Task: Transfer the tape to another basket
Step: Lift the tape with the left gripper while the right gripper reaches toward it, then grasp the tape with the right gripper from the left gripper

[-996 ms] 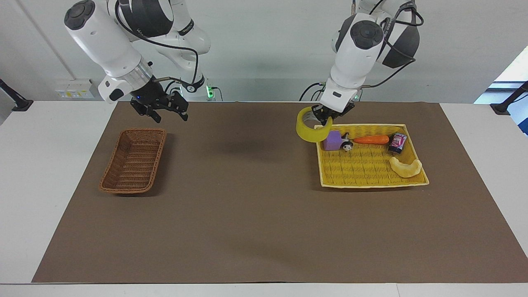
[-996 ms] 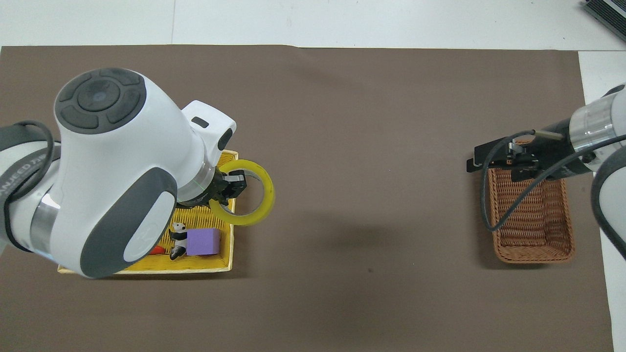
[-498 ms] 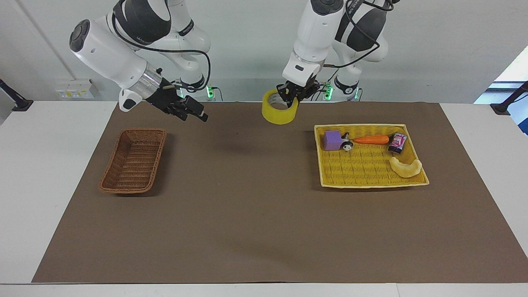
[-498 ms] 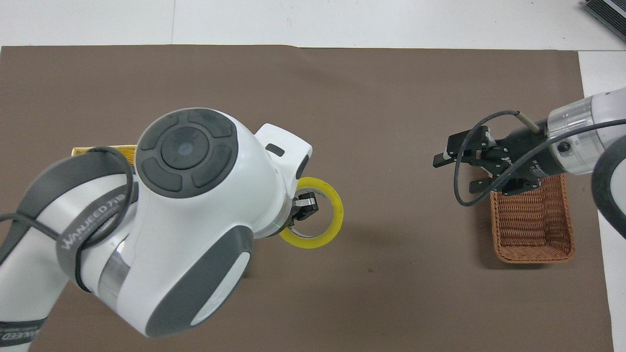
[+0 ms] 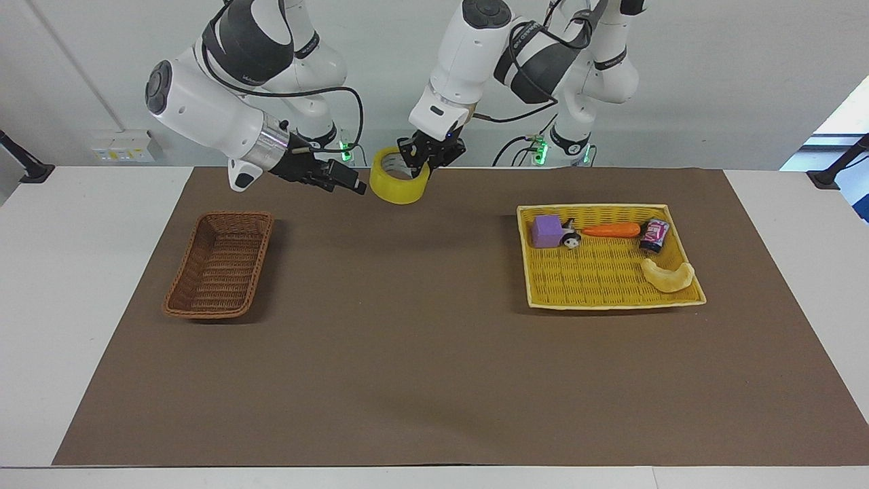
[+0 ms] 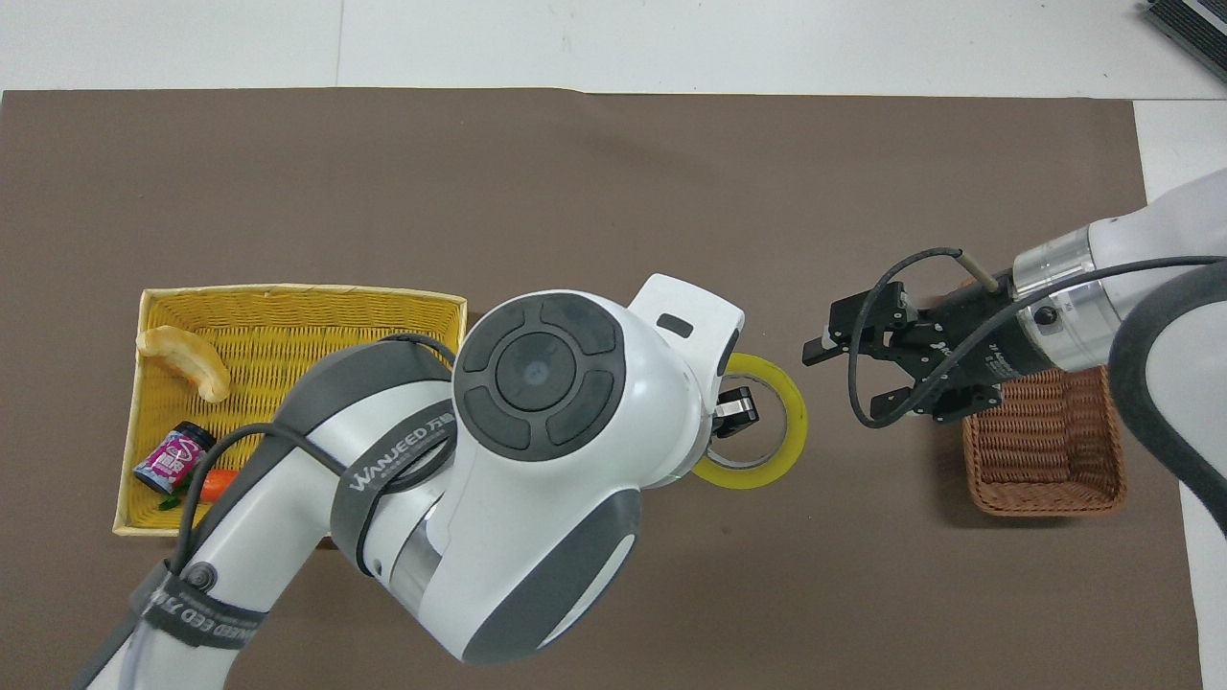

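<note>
So in the last second the left gripper (image 5: 426, 157) has carried the tape (image 5: 399, 184) clear out of the yellow tray (image 5: 611, 299) and up over the middle of the brown mat, while the right gripper (image 5: 343, 182) has swung away from above the wicker basket (image 5: 218, 263) to meet it. Looks to me like a handoff is about to happen. The left one is pinched shut on the roll's wall, one finger inside the ring. The right one is spread wide, pointing at the tape from just beside it, not touching yet. The basket sits empty at the right arm's end.
</note>
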{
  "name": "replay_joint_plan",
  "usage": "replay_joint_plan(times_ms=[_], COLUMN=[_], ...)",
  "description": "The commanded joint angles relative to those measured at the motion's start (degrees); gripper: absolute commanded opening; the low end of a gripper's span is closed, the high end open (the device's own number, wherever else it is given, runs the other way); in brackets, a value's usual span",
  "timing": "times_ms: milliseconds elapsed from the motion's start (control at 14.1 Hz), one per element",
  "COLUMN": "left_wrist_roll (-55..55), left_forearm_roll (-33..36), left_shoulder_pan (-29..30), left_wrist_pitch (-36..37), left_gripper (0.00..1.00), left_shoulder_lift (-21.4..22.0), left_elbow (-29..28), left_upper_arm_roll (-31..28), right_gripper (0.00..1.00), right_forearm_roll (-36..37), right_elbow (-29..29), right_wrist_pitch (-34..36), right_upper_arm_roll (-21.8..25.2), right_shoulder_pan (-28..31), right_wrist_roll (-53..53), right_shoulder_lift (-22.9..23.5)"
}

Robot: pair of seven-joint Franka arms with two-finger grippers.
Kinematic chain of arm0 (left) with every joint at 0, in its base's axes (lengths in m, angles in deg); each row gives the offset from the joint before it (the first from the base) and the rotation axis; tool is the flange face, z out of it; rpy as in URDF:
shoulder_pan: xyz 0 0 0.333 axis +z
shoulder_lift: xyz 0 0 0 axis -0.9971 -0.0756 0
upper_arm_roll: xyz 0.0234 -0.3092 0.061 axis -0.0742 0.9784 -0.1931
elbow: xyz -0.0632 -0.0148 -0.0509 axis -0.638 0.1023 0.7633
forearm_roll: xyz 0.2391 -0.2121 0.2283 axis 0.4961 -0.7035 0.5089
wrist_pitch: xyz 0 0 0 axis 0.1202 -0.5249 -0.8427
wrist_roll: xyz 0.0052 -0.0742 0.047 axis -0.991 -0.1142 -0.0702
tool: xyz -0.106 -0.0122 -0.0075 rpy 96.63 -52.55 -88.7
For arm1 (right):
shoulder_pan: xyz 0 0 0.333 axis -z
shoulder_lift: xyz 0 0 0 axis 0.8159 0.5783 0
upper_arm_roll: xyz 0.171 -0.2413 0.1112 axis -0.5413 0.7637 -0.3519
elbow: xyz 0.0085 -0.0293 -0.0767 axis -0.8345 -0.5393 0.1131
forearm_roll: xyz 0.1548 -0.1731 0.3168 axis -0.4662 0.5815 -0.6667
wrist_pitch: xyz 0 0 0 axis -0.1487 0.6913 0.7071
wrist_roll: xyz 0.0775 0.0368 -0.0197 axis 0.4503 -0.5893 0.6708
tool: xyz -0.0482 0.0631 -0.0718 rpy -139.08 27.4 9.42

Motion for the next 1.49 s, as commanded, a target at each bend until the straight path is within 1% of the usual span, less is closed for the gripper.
replay_joint_plan(times_ms=[0,213,356,427,640,783,925,1067,1210,1281,1423], left_wrist_roll=[-0.4,0.2,0.6,0.5,0.5,0.3,0.2,0.1,-0.3,-0.3,-0.3], left_forearm_roll=[-1.7,-3.7,-5.3,-5.4,-5.4,-5.4,-5.4,-5.4,-5.3,-5.3,-5.5], left_shoulder_pan=[-2.1,-3.0,-3.4,-4.1,-6.1,-6.4,-6.9,-6.9,-6.9,-6.9,-6.9], left_wrist_pitch=[-3.2,-4.1,-7.6,-9.8,-11.1,-12.5,-12.6,-13.5,-17.6,-17.6,-16.8], left_gripper=[0.0,0.0,0.0,0.0,0.0,0.0,0.0,0.0,0.0,0.0,0.0], left_shoulder_lift=[-1.5,-1.7,-1.7,-1.8,-2.2,-2.5,-2.7,-3.0,-3.8,-3.9,-3.8], left_elbow=[-0.5,-1.1,-1.3,-1.3,-1.1,-1.2,-1.2,-1.1,-0.6,-0.6,-0.7], left_upper_arm_roll=[-0.7,-0.6,-0.6,-0.6,-0.6,-0.6,-0.6,-0.6,-0.6,-0.6,-0.5], right_gripper=[1.0,1.0,1.0,1.0,1.0,1.0,1.0,1.0,1.0,1.0,1.0], right_forearm_roll=[-2.7,-3.5,-3.1,-3.2,-3.2,-2.8,-2.8,-2.5,-2.2,-2.1,-2.1], right_elbow=[-2.4,-2.4,-3.0,-3.6,-5.4,-5.4,-4.5,-4.9,-5.1,-5.1,-5.2], right_wrist_pitch=[2.0,3.9,3.7,3.7,4.1,5.5,8.7,9.5,10.3,10.4,12.8], right_upper_arm_roll=[0.0,0.1,0.1,0.1,0.1,0.1,0.1,0.1,0.2,0.2,0.2], right_shoulder_pan=[2.0,3.3,3.3,3.3,3.7,4.8,6.2,7.0,7.0,7.0,7.1], right_wrist_roll=[-0.6,0.7,1.3,3.5,5.4,7.1,7.6,9.9,10.3,10.3,10.5], right_shoulder_lift=[-2.3,-2.4,-2.5,-2.4,-3.2,-3.3,-3.0,-3.3,-3.4,-3.4,-3.7])
